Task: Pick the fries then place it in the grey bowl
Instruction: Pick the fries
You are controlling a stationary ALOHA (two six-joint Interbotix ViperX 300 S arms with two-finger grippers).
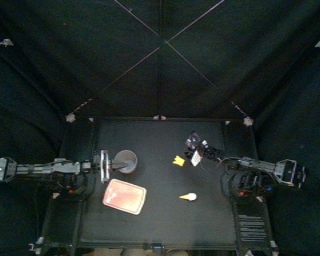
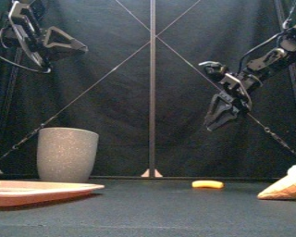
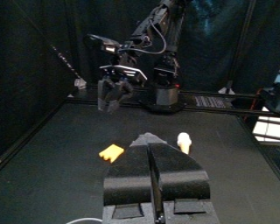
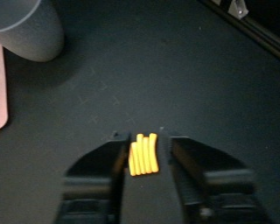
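Fries (image 4: 143, 153) lie parallel to right hand (image 2: 217, 121).

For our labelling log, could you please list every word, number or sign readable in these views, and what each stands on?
None: no word, label, brand, number or sign can be read on the fries, the grey bowl, the pink tray or the pale toy.
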